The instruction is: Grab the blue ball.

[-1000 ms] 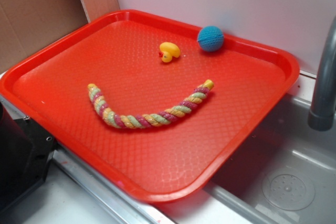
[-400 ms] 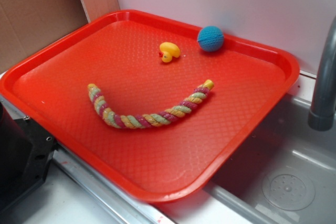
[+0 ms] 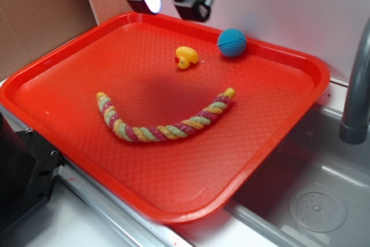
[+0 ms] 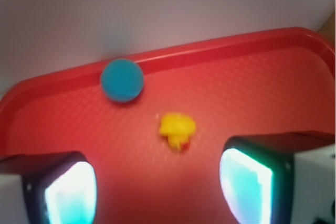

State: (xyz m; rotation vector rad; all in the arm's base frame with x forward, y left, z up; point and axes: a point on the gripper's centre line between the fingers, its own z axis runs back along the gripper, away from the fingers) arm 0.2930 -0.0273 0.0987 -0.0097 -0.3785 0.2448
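Wrist view: gripper [image 4: 157,187] jaws spread wide, nothing between them. Blue ball [image 4: 122,80] sits ahead and slightly left of the pincer, against the red tray [image 4: 252,77] far rim. Yellow duck [image 4: 177,129] closer, just ahead of the gap. Exterior: gripper [image 3: 167,1] hangs above the tray's back edge; rope toy [image 3: 165,118] well behind it

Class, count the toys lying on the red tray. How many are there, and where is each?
3. The blue ball lies by the far rim, the yellow duck just left of it, and the striped rope curves across the tray's middle. None appear hidden.
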